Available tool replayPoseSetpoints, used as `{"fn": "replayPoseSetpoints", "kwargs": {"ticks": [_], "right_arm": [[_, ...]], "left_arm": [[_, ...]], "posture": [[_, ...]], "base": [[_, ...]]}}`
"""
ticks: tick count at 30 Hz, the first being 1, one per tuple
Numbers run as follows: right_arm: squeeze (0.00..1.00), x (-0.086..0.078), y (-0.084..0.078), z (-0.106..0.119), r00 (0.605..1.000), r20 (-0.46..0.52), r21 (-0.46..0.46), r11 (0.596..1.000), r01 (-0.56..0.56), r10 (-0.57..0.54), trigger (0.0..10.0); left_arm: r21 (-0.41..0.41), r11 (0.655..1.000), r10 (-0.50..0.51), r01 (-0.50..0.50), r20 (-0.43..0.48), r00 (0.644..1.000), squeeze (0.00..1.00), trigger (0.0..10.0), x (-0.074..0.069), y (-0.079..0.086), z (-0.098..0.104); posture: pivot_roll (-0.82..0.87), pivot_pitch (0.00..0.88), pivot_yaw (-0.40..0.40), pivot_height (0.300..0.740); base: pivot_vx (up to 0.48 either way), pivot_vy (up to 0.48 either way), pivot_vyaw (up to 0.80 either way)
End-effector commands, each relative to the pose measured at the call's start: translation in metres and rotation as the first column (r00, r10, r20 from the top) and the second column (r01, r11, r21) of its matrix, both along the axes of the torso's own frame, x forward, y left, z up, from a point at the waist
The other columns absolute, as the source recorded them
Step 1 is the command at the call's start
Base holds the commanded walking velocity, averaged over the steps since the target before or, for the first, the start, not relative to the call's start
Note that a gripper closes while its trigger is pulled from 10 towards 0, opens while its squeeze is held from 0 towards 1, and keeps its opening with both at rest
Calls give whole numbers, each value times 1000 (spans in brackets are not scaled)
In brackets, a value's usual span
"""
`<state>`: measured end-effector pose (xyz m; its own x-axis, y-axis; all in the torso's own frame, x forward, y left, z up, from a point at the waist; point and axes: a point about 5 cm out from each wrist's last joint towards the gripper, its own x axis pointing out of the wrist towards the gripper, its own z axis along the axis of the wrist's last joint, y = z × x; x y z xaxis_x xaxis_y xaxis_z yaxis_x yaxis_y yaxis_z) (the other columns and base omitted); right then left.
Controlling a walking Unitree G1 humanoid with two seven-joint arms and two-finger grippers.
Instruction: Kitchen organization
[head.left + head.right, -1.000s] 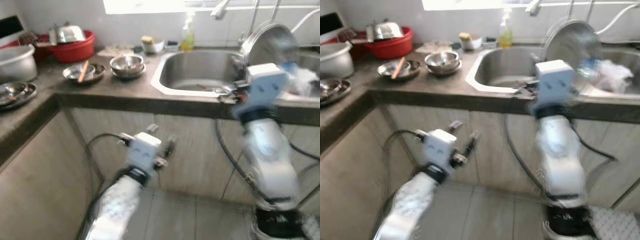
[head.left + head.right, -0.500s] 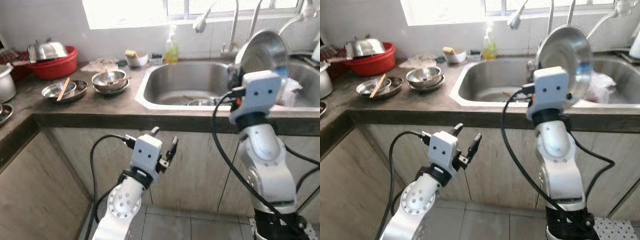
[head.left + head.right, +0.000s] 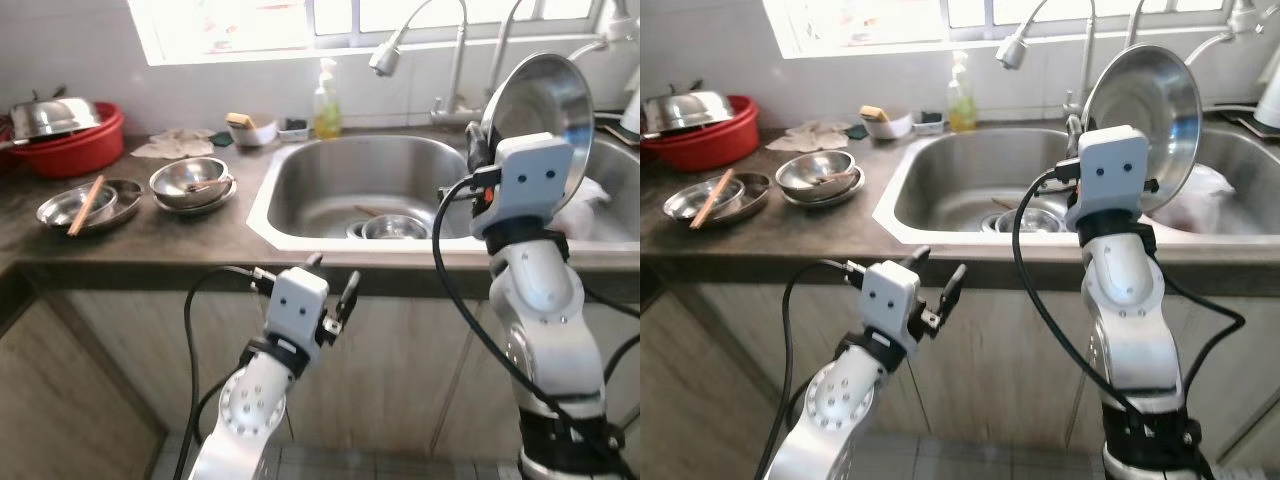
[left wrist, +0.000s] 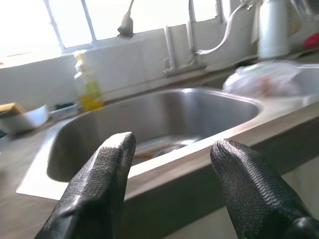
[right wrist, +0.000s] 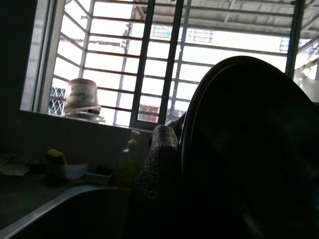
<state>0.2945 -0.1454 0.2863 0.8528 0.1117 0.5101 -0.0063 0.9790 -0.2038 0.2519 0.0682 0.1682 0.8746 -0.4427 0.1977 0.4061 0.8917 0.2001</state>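
My right gripper [image 3: 476, 140] is shut on the rim of a round steel plate [image 3: 541, 98]. It holds the plate upright above the right side of the steel sink [image 3: 262, 200]. In the right wrist view one finger [image 5: 157, 169] presses against the dark plate [image 5: 249, 159]. A steel bowl [image 3: 392, 226] and a utensil lie in the sink basin. My left gripper [image 3: 333, 270] is open with nothing in it. It hangs in front of the cabinet, higher than the counter edge, and faces the sink [image 4: 164, 124].
On the counter to the left are stacked steel bowls [image 3: 190, 183], a steel plate with a wooden stick [image 3: 85, 203] and a red basin [image 3: 65, 140] with a steel lid. A soap bottle [image 3: 326, 90] and faucets [image 3: 400, 45] stand behind the sink. A plastic bag [image 3: 590, 195] lies to its right.
The camera has moved right along the counter, so the sink is now centred and the blur is gone. The right gripper still holds the plate and the left gripper stays open.
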Motion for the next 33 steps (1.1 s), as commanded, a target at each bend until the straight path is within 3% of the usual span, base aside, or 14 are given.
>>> {"fn": "replayPoseSetpoints", "kwargs": {"ticks": [1,17,33], "right_arm": [[0,0,-5,5,1000,20,-6,1000,20,-20,10000],[0,16,-1,14,1000,-1,-66,998,-7,7,10000],[0,37,-6,5,988,-154,-212,977,-23,-10,10000]], "left_arm": [[-10,1000,-10,10,9,1000,0,10000,-1,-3,3],[-14,1000,2,-2,16,1000,0,10000,1,-3,4],[-24,1000,6,-5,14,1000,0,10000,3,-6,3]], "posture": [[79,41,24,740],[75,53,14,740],[58,54,7,740]], "base": [[360,0,0],[361,0,0],[352,0,0]]}}
